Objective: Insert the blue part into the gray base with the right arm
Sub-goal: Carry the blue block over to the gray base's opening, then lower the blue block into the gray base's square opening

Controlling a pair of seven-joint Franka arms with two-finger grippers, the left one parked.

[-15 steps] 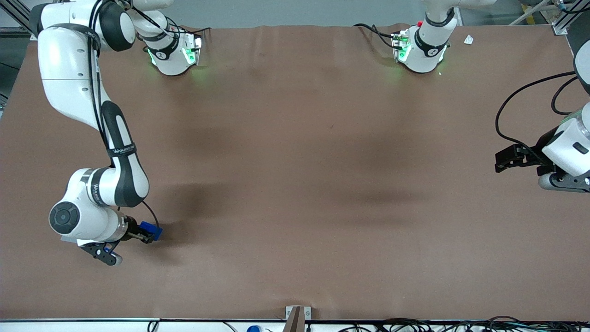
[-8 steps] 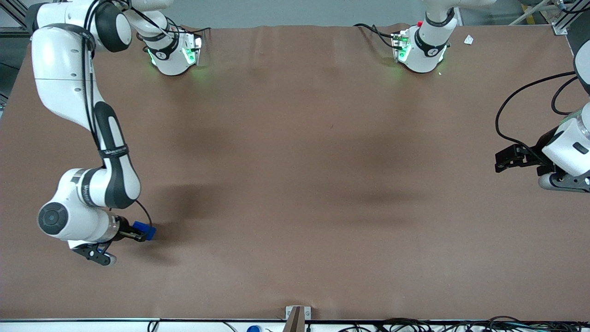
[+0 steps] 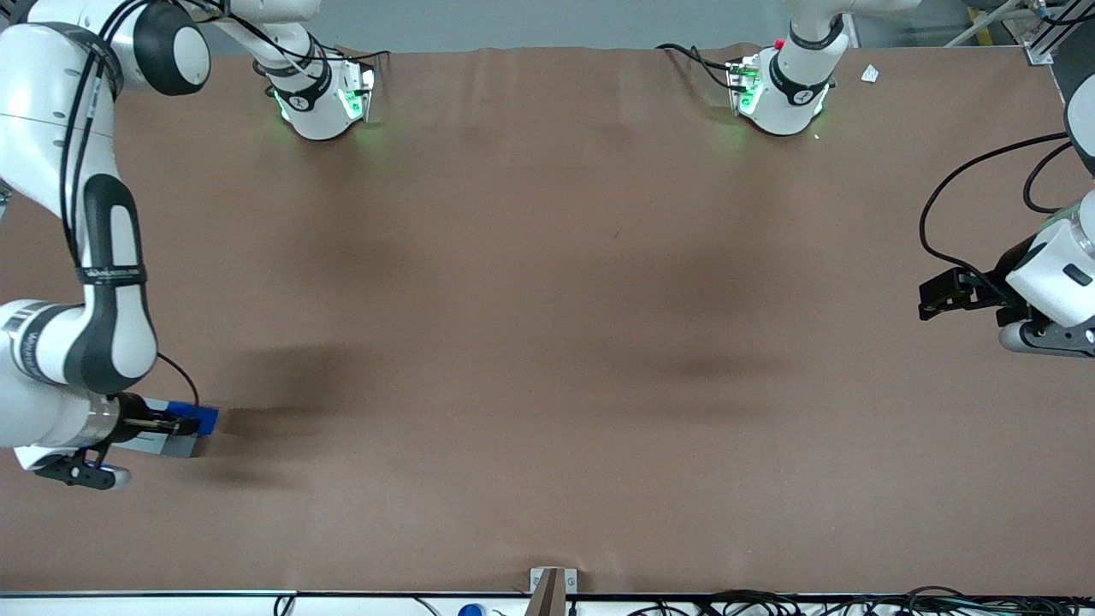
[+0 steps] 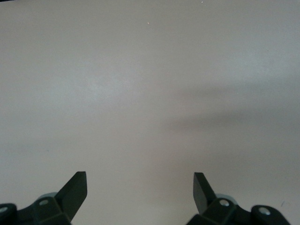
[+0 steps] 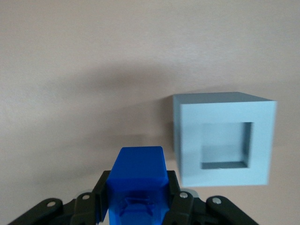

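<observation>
gripper [image 3: 184, 423] clamps blue part [image 5: 137, 180]; above table [image 3: 547, 342]; beside gray base [image 5: 224, 145]

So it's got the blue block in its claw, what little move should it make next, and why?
Probably a small sideways shift. The gripper is shut on the blue part, which the wrist view shows hanging beside the gray base, not yet over its empty square recess. It likely needs centring there before lowering.

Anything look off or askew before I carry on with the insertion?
Nothing stands out. The gripper is shut on the blue part, held squarely between its fingers. The gray base sits flat on the table at the working arm's end, its recess empty and undamaged. The part is not yet over the recess.
</observation>
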